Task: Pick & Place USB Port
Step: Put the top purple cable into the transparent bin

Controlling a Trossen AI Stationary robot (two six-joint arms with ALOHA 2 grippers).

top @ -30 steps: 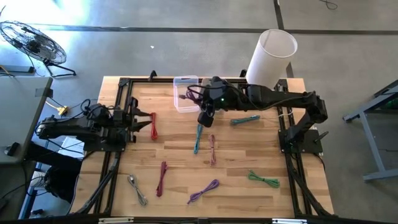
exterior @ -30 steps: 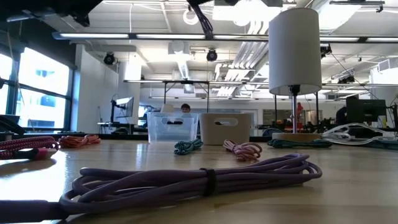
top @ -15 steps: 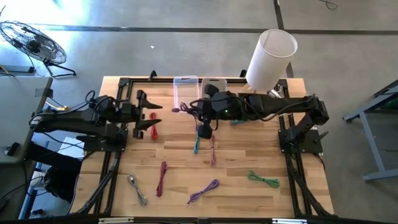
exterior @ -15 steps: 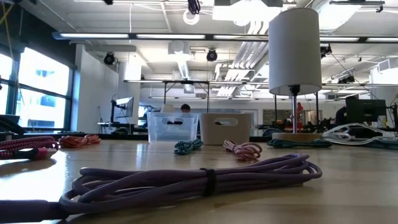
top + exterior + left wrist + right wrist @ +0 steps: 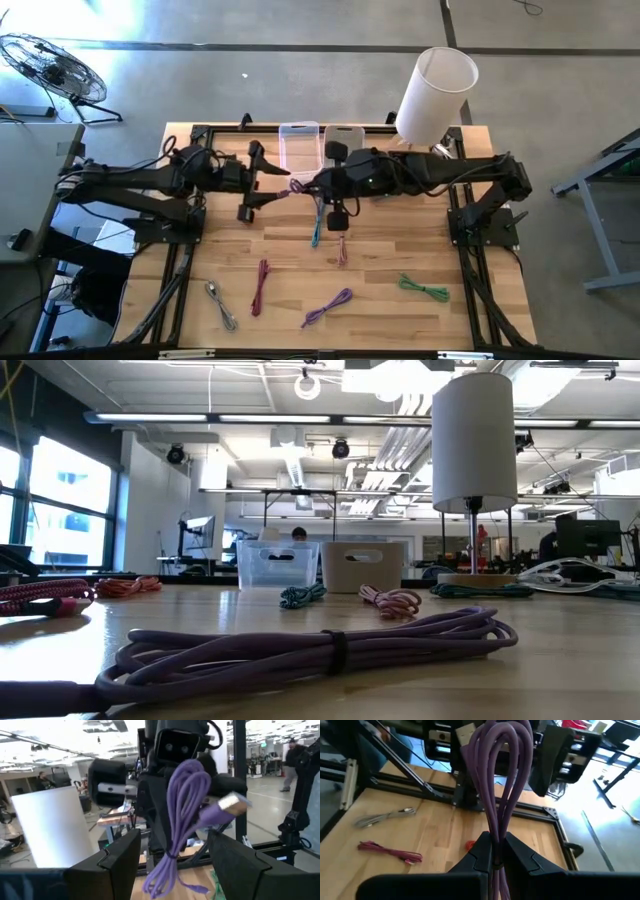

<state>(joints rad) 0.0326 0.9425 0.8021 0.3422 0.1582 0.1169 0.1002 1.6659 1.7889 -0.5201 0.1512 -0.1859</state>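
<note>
Right tool has closed on upright-hanging purple cable (image 5: 496,795).

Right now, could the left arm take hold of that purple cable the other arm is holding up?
Probably yes. The left gripper is open and faces the purple USB cable, which hangs from the shut right gripper with nothing between them.

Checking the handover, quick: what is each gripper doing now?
Left gripper: open, facing the purple cable.
Right gripper: shut on the purple cable.
</note>
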